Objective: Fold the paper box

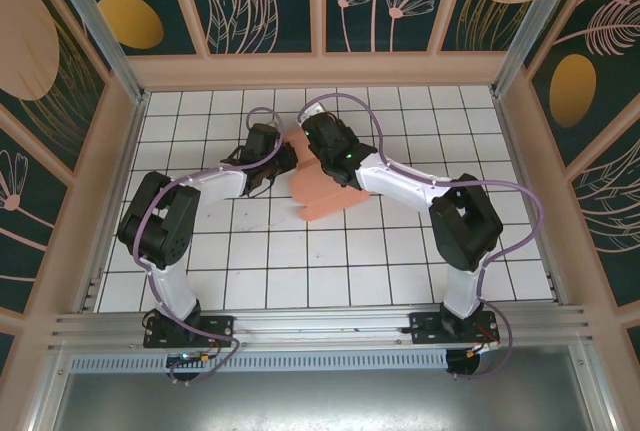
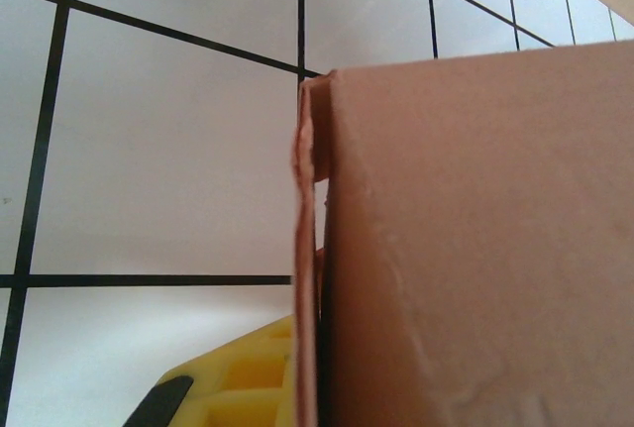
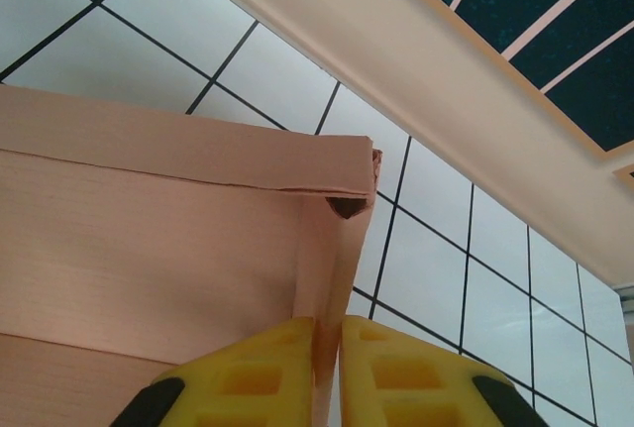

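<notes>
The paper box (image 1: 322, 196) is sitting half formed just above the middle of the top view, resting on the white tiled table (image 1: 300, 271) between the two wrists, with one pink wall tilting toward the lower middle of the frame. The right gripper (image 3: 328, 348) is slightly open around a thin upright panel of it. At the bottom centre of the right wrist view, both yellow fingers (image 3: 258, 373) are standing slightly apart on either side of a single sheet of card, just below the corner where a folded rim is meeting the side wall. The left gripper (image 1: 283, 163) is working at the left side of the box. In the left wrist view one yellow finger (image 2: 238, 377) is showing at the bottom, lying against a thin double layer of card. A broad pink panel is hiding its partner, so this gripper is looking clenched on a wall edge. The card is looking very light and thin, stiff only along its creases, and its layers are gaping slightly near the corner. A hard pull is likely to be creasing or tearing it, and a push from one side alone is likely to be sliding it over the smooth tiles. The safest holds are seeming to be the flat walls close to a fold line, pinched gently, with the other arm bracing the opposite wall.
</notes>
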`<action>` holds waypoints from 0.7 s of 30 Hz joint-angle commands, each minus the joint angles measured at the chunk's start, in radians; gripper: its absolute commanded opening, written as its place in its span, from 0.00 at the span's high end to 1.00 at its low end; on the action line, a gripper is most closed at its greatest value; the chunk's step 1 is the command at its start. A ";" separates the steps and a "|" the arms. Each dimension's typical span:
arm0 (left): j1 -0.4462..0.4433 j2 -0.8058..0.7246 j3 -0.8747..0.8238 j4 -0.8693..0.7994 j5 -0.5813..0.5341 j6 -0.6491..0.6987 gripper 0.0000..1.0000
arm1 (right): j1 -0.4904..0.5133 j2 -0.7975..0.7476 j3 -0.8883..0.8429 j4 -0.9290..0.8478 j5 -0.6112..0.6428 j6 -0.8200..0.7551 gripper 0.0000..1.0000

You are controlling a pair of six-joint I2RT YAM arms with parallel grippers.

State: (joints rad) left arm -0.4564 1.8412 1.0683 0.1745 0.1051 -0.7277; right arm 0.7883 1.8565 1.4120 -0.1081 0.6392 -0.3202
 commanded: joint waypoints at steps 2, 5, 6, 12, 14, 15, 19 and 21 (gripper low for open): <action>-0.014 -0.020 0.042 0.057 0.068 0.009 1.00 | 0.007 0.033 0.015 0.021 -0.017 -0.005 0.86; -0.014 -0.022 0.038 0.058 0.068 0.010 1.00 | 0.002 0.036 0.015 0.022 -0.015 -0.006 0.85; -0.014 -0.022 0.038 0.058 0.068 0.008 1.00 | 0.001 0.039 0.015 0.021 -0.015 -0.007 0.83; -0.014 -0.023 0.038 0.057 0.067 0.010 1.00 | -0.006 0.050 0.019 0.027 -0.015 -0.011 0.78; -0.014 -0.022 0.038 0.058 0.067 0.010 1.00 | -0.007 0.052 0.022 0.027 -0.016 -0.014 0.78; -0.014 -0.022 0.038 0.057 0.067 0.009 1.00 | -0.008 0.056 0.023 0.027 -0.013 -0.016 0.78; -0.014 -0.023 0.036 0.057 0.065 0.010 1.00 | -0.022 0.059 0.023 0.023 -0.010 -0.007 0.74; -0.014 -0.024 0.036 0.056 0.062 0.011 1.00 | -0.027 0.052 0.021 0.024 -0.012 -0.002 0.73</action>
State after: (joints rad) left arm -0.4564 1.8412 1.0683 0.1719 0.1059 -0.7269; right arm 0.7704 1.8889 1.4132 -0.0940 0.6388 -0.3344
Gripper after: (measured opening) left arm 0.060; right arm 0.266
